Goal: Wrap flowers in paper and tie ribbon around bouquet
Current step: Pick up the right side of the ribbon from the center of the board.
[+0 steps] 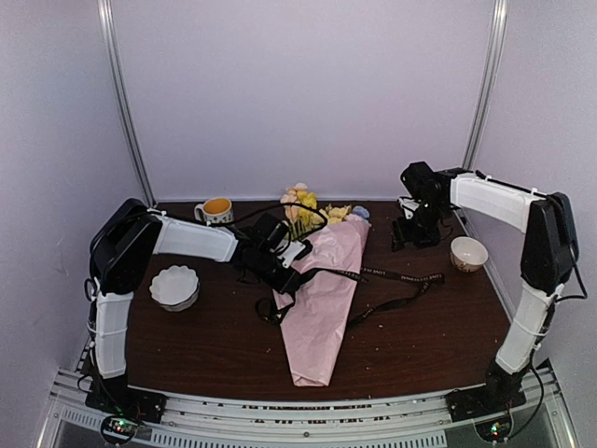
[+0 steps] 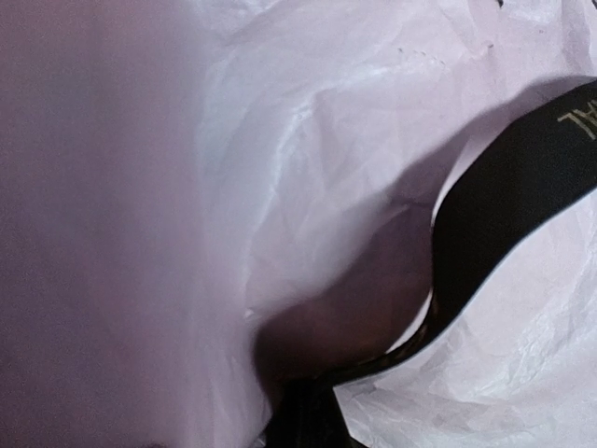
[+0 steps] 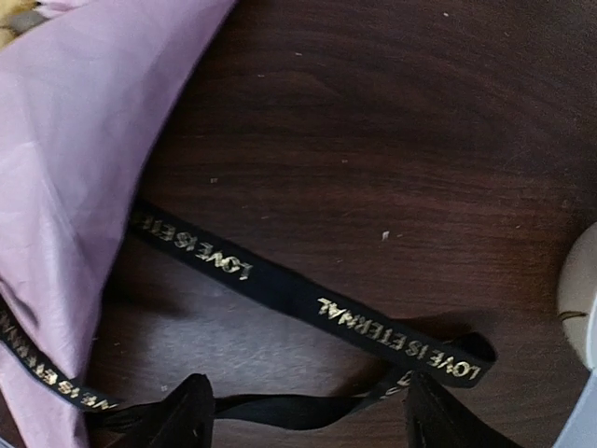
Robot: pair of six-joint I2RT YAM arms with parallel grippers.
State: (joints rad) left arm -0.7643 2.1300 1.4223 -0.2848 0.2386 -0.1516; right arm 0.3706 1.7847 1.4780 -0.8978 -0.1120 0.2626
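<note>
Pink crinkled paper (image 2: 280,187) filled nearly the whole left wrist view, crossed only by a band of the black ribbon (image 2: 504,205) that curved down into shadow at the bottom edge. That camera showed the dark, closed tips of its own fingers there. The overhead view supplied the rest. The bouquet (image 1: 322,299) lay on the dark wooden table (image 1: 205,345) as a long cone, with the flowers (image 1: 303,207) spilling from its far end and its tip towards the arms. The left gripper (image 1: 284,275) pressed against the bouquet's left edge, jaws closed; whether they pinched the ribbon could not be told.

From there the ribbon crossed over the bouquet and ran out to its right, folded back on itself and trailed towards the cone again. Only the right wrist view made its gold lettering readable: "LOVE IS ETERNAL". The same view showed the right gripper (image 3: 317,425) with its two dark fingers spread apart above the table, gripping nothing, a strand of ribbon lying flat between them.

Left of the bouquet sat a white fluted bowl (image 1: 174,287). A mug (image 1: 215,211) stood left of the flowers. A small pale bowl (image 1: 468,253) stood well to the bouquet's right, past the ribbon's fold.
</note>
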